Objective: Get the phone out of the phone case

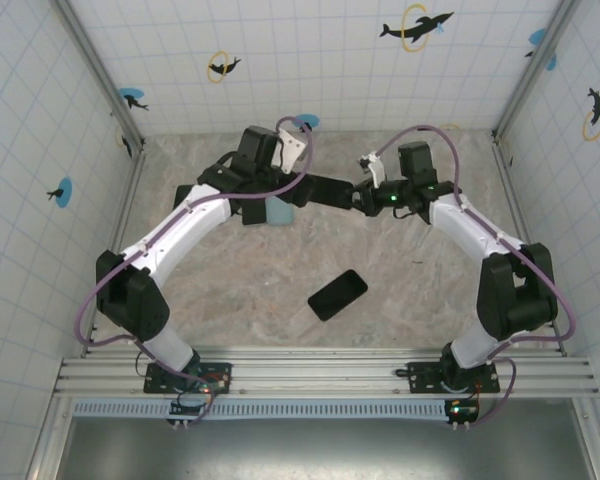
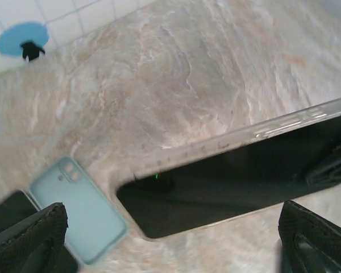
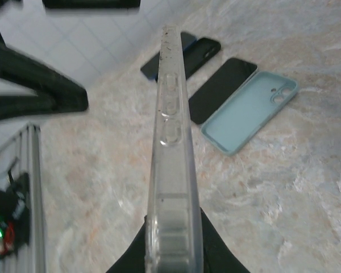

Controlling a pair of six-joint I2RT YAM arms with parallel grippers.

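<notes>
R gripper is pinched tight on one end of the clear phone case, holding it edge-up above the table, centre rear. Phone (dark screen, green glint on it) appears to sit inside the case. L gripper gapes wide, holding nothing, fingers flanking the case's other end. A light-blue case lies below; a black handset lies nearer the bases.
</notes>
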